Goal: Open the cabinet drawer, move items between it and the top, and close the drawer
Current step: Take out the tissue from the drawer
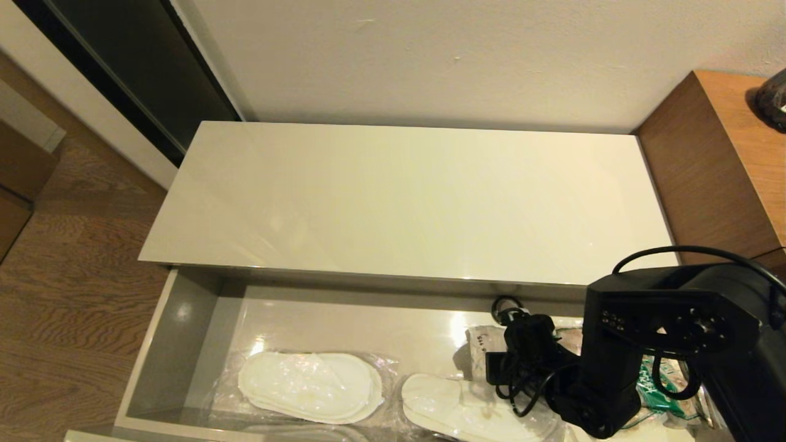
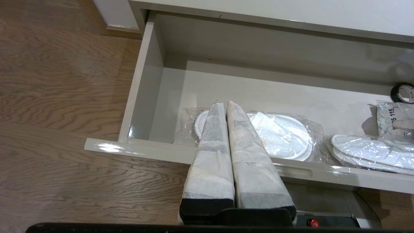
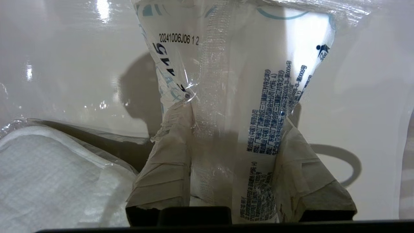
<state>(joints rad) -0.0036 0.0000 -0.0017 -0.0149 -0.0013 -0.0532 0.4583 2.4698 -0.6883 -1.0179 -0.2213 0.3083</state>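
Observation:
The cabinet drawer [image 1: 184, 319] stands pulled out below the bare cream top [image 1: 405, 202]. Two clear-wrapped pairs of white slippers lie in it, one at the left [image 1: 310, 387] [image 2: 284, 136] and one in the middle [image 1: 466, 408] [image 2: 372, 152]. My right gripper [image 3: 234, 116] reaches down into the drawer's right part and is shut on the tissue pack [image 3: 239, 97] [image 1: 485, 347]. The pack's white side with blue print is squeezed between the taped fingers [image 3: 168, 168]. My left gripper [image 2: 223, 103] is shut on nothing and hangs in front of the drawer's front edge [image 2: 145, 150].
A green-labelled snack bag [image 1: 660, 387] lies under my right arm [image 1: 645, 344]. A small black ring [image 2: 402, 93] rests near the drawer's back wall. The brown wooden unit [image 1: 718, 172] rises right of the top. Wooden floor [image 1: 73, 294] lies to the left.

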